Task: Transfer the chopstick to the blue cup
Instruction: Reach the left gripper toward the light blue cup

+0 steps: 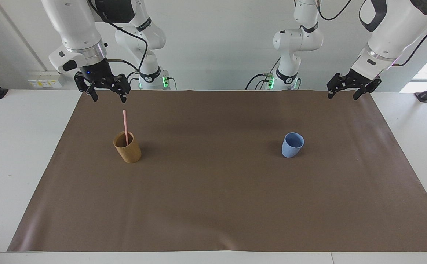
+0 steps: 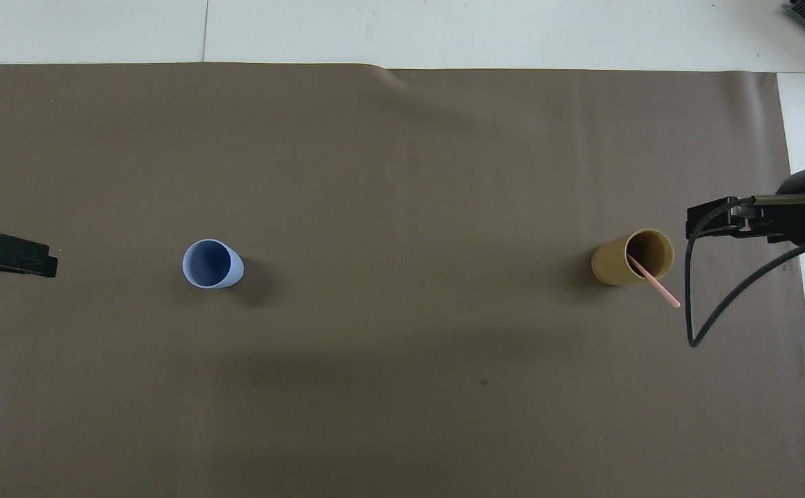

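A thin, straight pale-pink chopstick (image 1: 125, 126) is standing in a tan-brown cylindrical cup (image 1: 127, 147) toward the right arm's end of the brown mat (image 1: 213, 205), its lower end hidden inside and its upper half leaning out over the rim on the robots' side. The facing view is showing both grippers whole: the right gripper (image 1: 106, 97) is hanging with fingers spread, empty, over the mat above the chopstick's tip without touching it, while the left gripper (image 1: 343, 95) is hovering, fingers also spread and empty, over the mat's edge at the left arm's end. The overhead view is looking into the cups: the small light-blue cup (image 2: 211, 264), well apart toward the left arm's end, is holding nothing.
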`<state>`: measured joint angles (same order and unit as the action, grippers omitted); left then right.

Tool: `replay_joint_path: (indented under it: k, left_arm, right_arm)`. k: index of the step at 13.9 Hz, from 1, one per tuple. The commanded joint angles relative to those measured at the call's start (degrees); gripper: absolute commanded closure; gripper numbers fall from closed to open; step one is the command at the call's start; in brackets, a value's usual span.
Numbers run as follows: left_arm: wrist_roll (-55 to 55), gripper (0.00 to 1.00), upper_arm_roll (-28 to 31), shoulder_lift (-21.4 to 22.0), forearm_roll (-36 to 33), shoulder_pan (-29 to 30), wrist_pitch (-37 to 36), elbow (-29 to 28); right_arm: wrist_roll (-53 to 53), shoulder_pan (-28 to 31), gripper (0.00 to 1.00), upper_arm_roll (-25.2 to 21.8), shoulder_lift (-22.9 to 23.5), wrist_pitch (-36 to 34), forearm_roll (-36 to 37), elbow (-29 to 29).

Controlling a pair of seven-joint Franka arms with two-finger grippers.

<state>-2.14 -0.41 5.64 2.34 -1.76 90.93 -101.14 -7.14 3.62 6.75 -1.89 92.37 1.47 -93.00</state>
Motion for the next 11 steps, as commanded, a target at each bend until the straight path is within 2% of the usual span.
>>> replay_joint_path:
  k: [1, 5, 8, 11]
  left_arm:
    - [-0.1, 0.0, 0.1, 0.9, 0.7, 0.1, 5.8, -5.7]
    - [0.7, 0.0, 0.0, -0.4, 0.7, -0.9, 15.5, -12.0]
    - [5.1, 0.0, 0.0, -3.8, 0.7, -2.7, 22.7, -13.4]
    - [8.5, 0.0, 0.0, -9.0, 0.7, -5.9, 26.6, -13.8]
  right_arm:
    - [-0.5, 0.8, 0.0, 0.5, 0.3, -0.6, -0.2, 0.7]
    - [-0.5, 0.8, 0.0, 0.5, 0.3, -0.6, -0.2, 0.7]
    - [-0.4, 0.8, 0.0, 0.5, 0.3, -0.6, -0.2, 0.7]
    - [-0.5, 0.8, 0.0, 0.5, 0.3, -0.6, -0.2, 0.6]
